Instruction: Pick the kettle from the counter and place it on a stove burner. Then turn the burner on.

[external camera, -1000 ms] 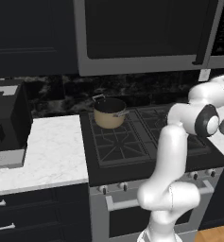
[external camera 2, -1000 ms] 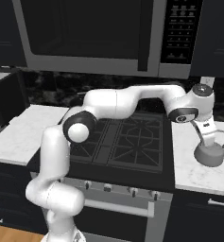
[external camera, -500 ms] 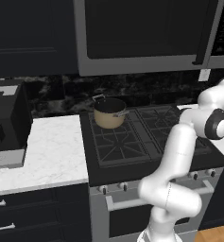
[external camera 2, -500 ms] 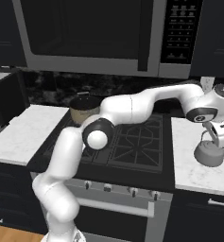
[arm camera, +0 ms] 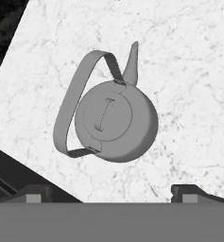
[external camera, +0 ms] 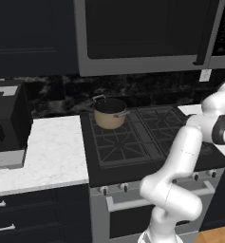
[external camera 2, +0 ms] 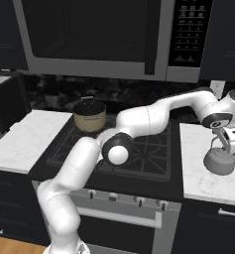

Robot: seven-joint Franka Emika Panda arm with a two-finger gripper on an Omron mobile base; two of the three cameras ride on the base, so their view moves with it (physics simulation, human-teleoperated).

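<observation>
The kettle (external camera 2: 219,160) sits upright on the white marble bench (external camera 2: 208,181) to the right of the black cooktop (external camera 2: 139,154), well in from the bench's front edge and near the middle of that slab. In the hand view the kettle (arm camera: 116,120) is seen from straight above: a round grey body with a small lid knob, its flat arched handle leaning off to one side of the lid, and a short pointed spout. It rests fully on the marble, clear of the edge where the bench meets the dark cooktop.

The end effector (external camera 2: 231,143) hangs directly over the kettle, pointing down, with its jaws spread wide and nothing between them. One finger reaches down beside the handle in the right base view; whether it touches the handle cannot be told. In the hand view the two dark fingertips (arm camera: 191,193) stand far apart, with the kettle lying between them and further out.

On the cooktop, a tan pot (external camera: 109,113) stands on the rear left stove burner (external camera: 115,127). The other grates are bare. Silver knobs (external camera 2: 124,198) line the stove's front.
</observation>
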